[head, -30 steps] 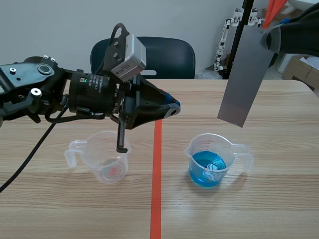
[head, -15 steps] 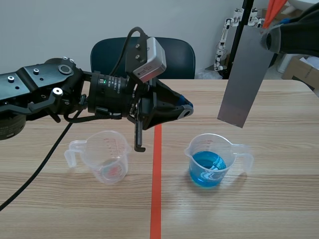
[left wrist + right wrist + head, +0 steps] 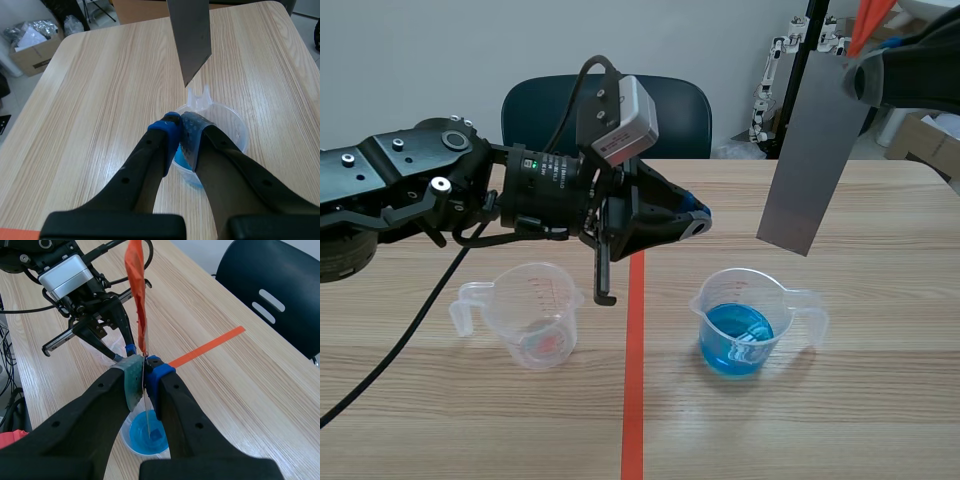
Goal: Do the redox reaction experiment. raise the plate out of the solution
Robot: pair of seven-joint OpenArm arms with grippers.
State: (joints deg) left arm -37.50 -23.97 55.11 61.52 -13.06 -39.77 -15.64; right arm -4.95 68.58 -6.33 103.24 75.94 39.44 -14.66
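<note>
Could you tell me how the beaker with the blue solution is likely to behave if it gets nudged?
The beaker looks like thin clear plastic, so it is probably light and apt to slide on the smooth table. The solution sits low, so tipping seems unlikely, though it may slosh.

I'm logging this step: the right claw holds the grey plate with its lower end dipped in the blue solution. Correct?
Not dipped. In the scene view the right claw holds the grey plate with its lower end above the blue solution, clear of its cup.
</note>
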